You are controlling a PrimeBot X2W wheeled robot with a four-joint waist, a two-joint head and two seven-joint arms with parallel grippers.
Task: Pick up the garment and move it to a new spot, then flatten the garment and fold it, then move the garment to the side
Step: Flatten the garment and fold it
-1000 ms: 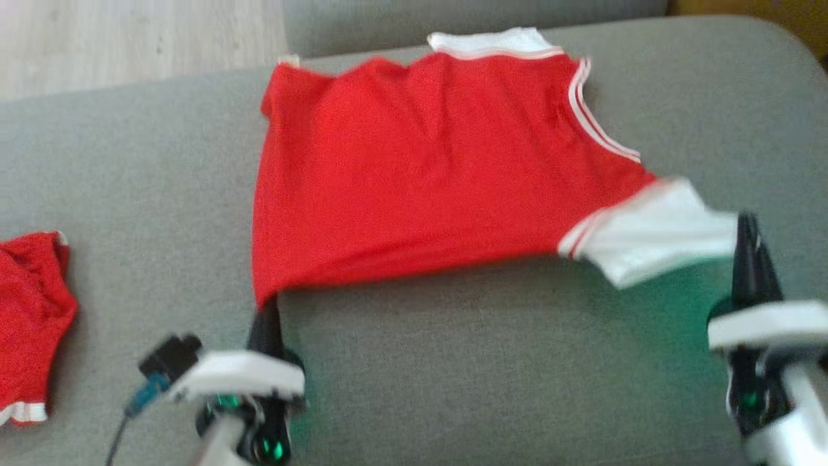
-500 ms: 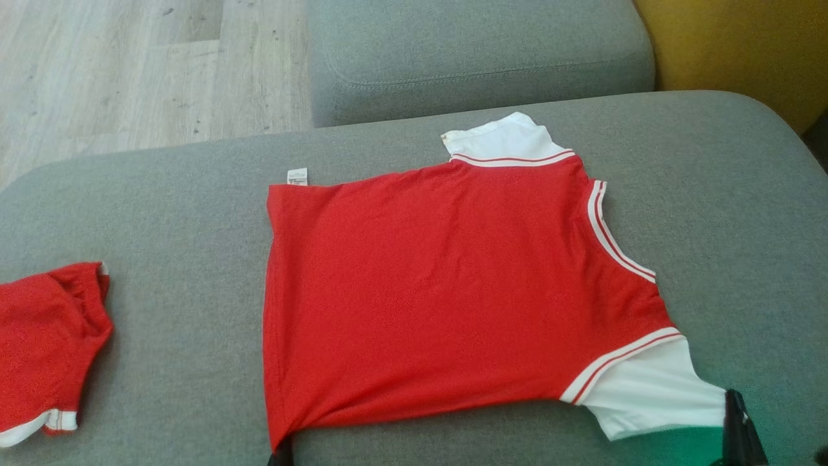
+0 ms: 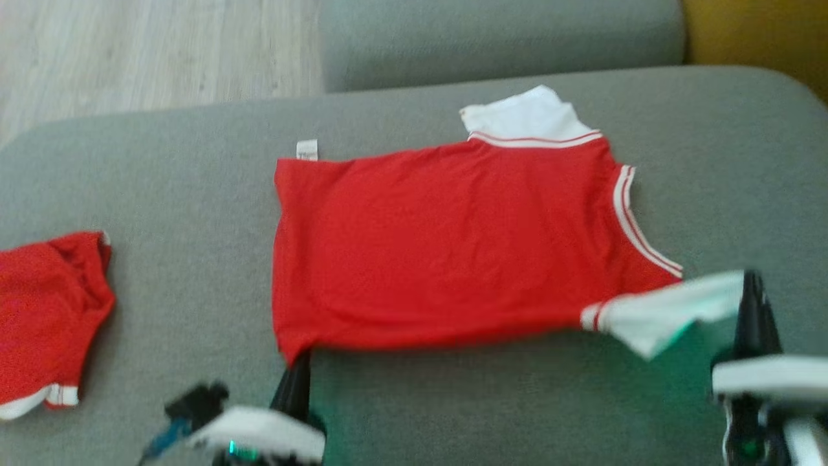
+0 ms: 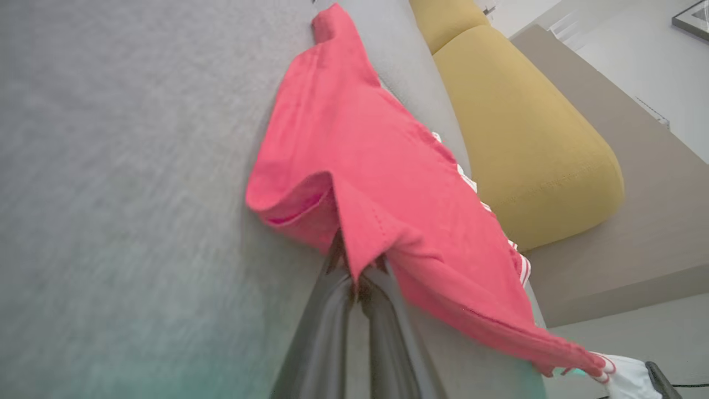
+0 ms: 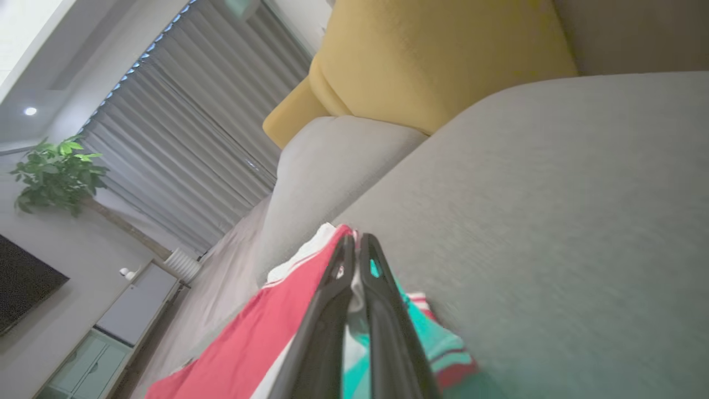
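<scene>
A red shirt with white sleeves and striped trim lies spread on the grey sofa seat. My left gripper is shut on the shirt's near left hem corner, seen up close in the left wrist view as red cloth pinched between the dark fingers. My right gripper is shut on the tip of the near white sleeve, which is lifted off the seat; the right wrist view shows my fingers closed on the white and red cloth.
A second red garment with white trim lies at the seat's left edge. A grey cushion stands behind the seat, a yellow cushion at the far right. Wooden floor shows beyond the seat's back left.
The head camera has tilted, so the picture shifts down and then back. Both grippers have kept hold of the shirt's near edge, and the near sleeve now hangs raised from the seat.
</scene>
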